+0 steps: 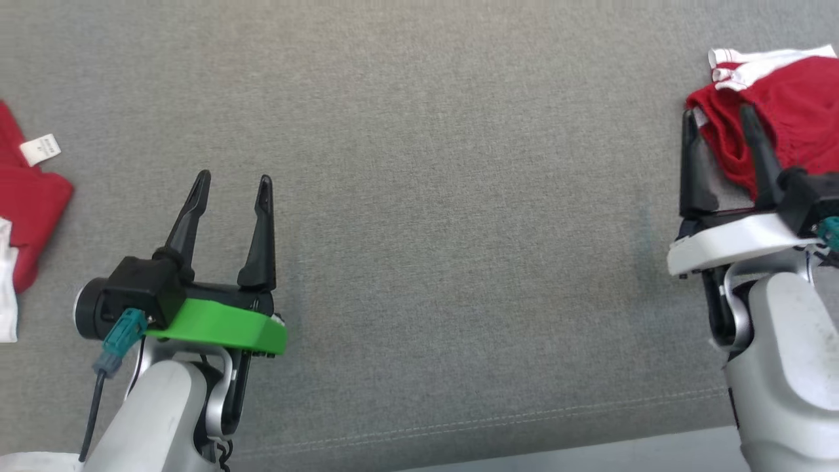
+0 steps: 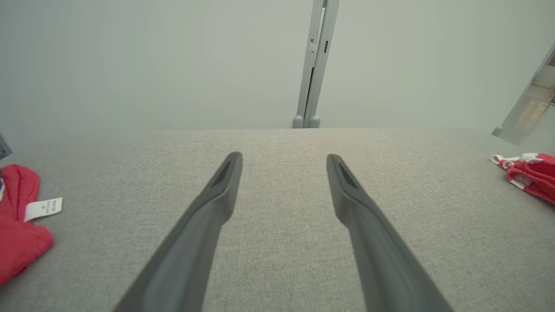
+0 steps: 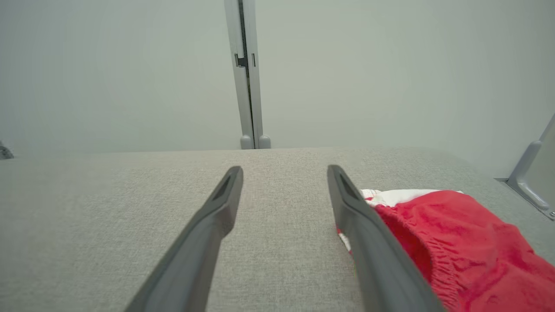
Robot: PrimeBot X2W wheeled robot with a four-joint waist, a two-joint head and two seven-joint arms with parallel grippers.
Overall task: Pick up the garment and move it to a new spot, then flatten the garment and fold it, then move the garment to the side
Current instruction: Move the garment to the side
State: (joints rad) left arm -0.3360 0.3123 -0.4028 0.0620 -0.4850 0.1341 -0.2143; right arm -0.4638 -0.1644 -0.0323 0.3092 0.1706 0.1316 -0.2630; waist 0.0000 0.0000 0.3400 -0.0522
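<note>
Right gripper (image 1: 716, 111): fingers spread wide, gripping nothing; bare surface across most of the gap.
Garment (image 1: 793, 105): red with white trim, bunched in a heap on the outer side of the right gripper. One gathered red edge runs under that gripper's outer finger and reaches a little way into the gap near the tips. Touching the finger or just beneath it: cannot tell.
Right gripper's inner finger: over bare surface, clear of the garment.
Left gripper (image 1: 233, 177): fingers spread wide and empty, tips pointing ahead over bare surface; well apart from the garment, which lies far off on its right.
Second red cloth (image 1: 26, 190): off to the left gripper's outer side, apart from it and resting flat.
White label (image 1: 40, 149): on the second red cloth, on the side facing the left gripper.
Grey cloth surface (image 1: 459, 196): under both grippers, bare between them.
Pale wall (image 2: 130, 65): straight ahead of both grippers, beyond the far edge of the surface.
Grey post (image 2: 314, 65): upright against the wall, ahead of the left gripper's tips and slightly to their right.
</note>
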